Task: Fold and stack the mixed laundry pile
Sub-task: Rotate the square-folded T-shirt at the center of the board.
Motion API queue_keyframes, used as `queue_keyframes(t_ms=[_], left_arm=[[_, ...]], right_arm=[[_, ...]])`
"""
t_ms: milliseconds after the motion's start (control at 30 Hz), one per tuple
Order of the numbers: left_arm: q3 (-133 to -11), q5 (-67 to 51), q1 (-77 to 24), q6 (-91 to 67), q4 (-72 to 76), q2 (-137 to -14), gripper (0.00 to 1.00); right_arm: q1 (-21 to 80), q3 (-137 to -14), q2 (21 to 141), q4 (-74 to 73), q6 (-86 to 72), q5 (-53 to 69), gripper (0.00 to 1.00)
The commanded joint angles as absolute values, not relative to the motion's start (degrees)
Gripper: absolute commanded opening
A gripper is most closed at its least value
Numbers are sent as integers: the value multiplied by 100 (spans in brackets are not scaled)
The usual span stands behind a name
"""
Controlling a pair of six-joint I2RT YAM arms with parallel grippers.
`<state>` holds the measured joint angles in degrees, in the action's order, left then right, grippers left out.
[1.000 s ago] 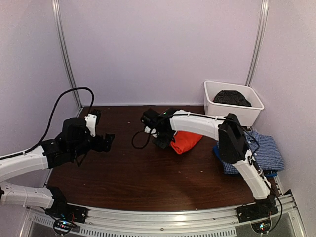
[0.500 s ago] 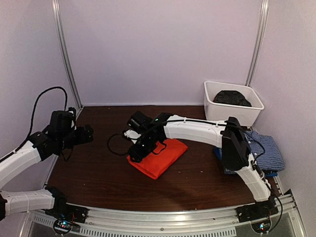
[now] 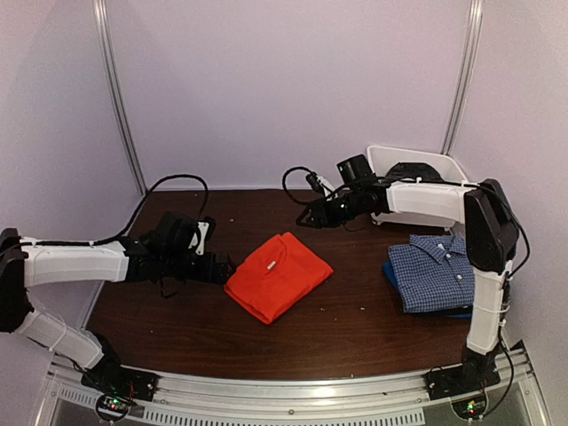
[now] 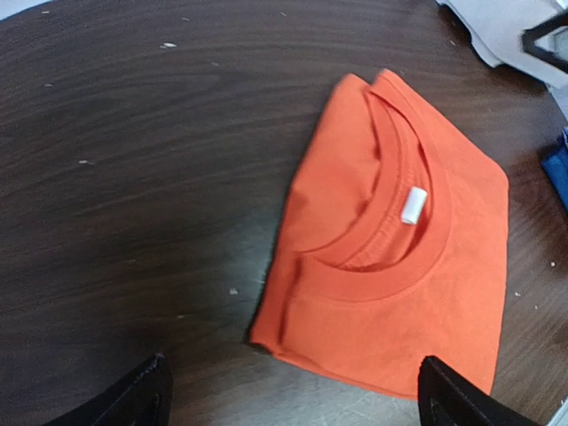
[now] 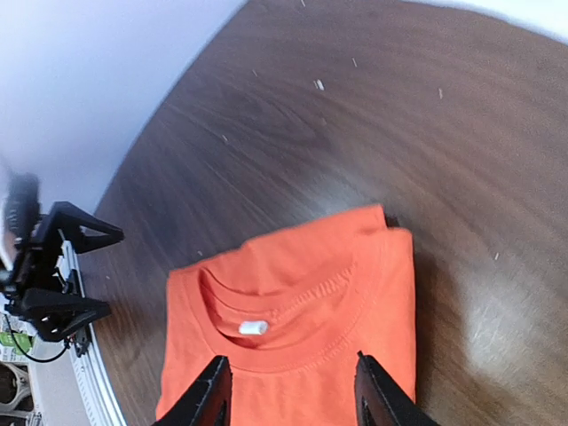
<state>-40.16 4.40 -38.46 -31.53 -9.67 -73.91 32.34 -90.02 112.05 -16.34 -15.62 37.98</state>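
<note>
Stacking should go best if the wide-open left pincer (image 3: 220, 267) pinches every layer of the folded orange T-shirt (image 3: 277, 275), flat on the bench (image 3: 337, 333), while the half-parted, empty right pincer (image 3: 311, 218) hovers near the tub (image 3: 417, 153).

The orange T-shirt (image 3: 278, 276) lies folded flat, neckline up, well to the near left of the white tub (image 3: 408, 152). Just in front of the tub, the folded check shirt (image 3: 437, 271) rests on a blue piece (image 3: 390, 273). A black garment (image 3: 417, 170) sits crumpled inside the tub.
</note>
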Motion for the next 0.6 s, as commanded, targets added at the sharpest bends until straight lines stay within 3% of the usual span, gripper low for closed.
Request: queue_keyframes(t_ms=[0, 233, 567], left_arm=[[-4451, -142, -4190, -3057, -121, -8272, 97], [-4559, -364, -4139, -3158, 83, -9242, 91], [-4369, 125, -3060, -2993, -430, -9197, 86]], right_arm=[[3485, -8654, 11750, -1460, -1432, 4023, 47], [3544, -7528, 11798, -1080, -1498, 4047, 43], [4231, -5437, 10369, -37, -2461, 4413, 47]])
